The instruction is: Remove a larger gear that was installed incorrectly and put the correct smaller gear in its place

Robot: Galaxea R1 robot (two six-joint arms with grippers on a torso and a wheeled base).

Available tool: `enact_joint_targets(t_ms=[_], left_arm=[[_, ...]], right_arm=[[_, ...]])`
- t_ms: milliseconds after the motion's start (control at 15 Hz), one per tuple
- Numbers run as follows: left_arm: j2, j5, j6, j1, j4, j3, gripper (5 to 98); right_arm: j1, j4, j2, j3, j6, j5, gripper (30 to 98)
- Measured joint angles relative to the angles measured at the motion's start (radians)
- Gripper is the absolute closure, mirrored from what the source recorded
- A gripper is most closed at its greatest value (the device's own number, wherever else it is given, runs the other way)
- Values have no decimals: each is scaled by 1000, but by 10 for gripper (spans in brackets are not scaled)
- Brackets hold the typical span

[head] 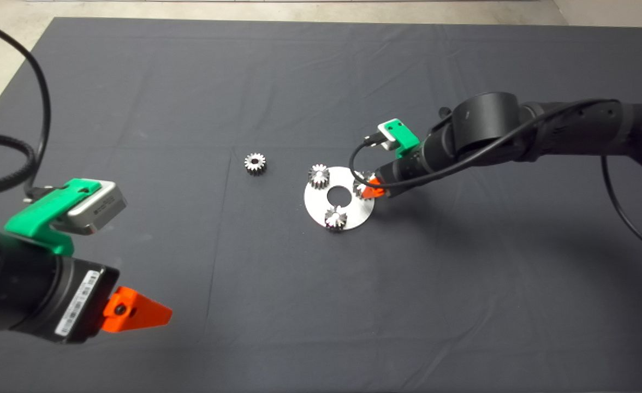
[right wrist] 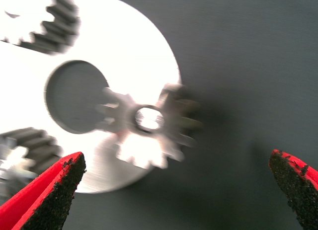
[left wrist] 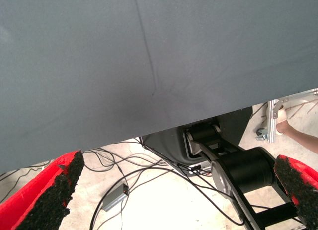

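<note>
While my right tool (head: 372, 188) hangs over the round steel plate (head: 348, 218) near the middle of the table (head: 135, 109), its red fingers (right wrist: 47, 197) are spread wide apart with nothing between them. I judge the step in hand to be taking hold of the larger gear (right wrist: 149, 125), which sits on the plate's rim on the side toward the table's right edge, its flaring teeth reaching out past the rim. To do this well I would centre the tool over the gear's bore, come straight down so one pad lands on each side of the teeth, close evenly, then lift straight up so it does not bind on whatever seats it; any pin under it is hidden from me.

Two other small gears (head: 319, 176) stand on the same plate, close enough that a skewed approach could knock them. My fingers should also clear the plate edge, or the whole plate may slide on the mat.

The smaller gear (head: 255, 163) lies alone on the mat, beside the plate toward the table's left edge, waiting its turn. My left tool (head: 135, 314) idles near the front left corner, its fingers apart and holding nothing.
</note>
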Motion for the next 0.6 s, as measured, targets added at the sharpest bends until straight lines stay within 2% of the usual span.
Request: enact_joint_targets(t_ms=[133, 267, 600], left_arm=[[0, 0, 0, 0, 0, 0, 54], [0, 0, 0, 0, 0, 0, 54], [0, 0, 0, 0, 0, 0, 54]], right_arm=[[1, 0, 25, -10, -1, 10, 306], [0, 0, 27, -13, -12, 6, 306], [-13, -2, 58, -22, -79, 3, 306]])
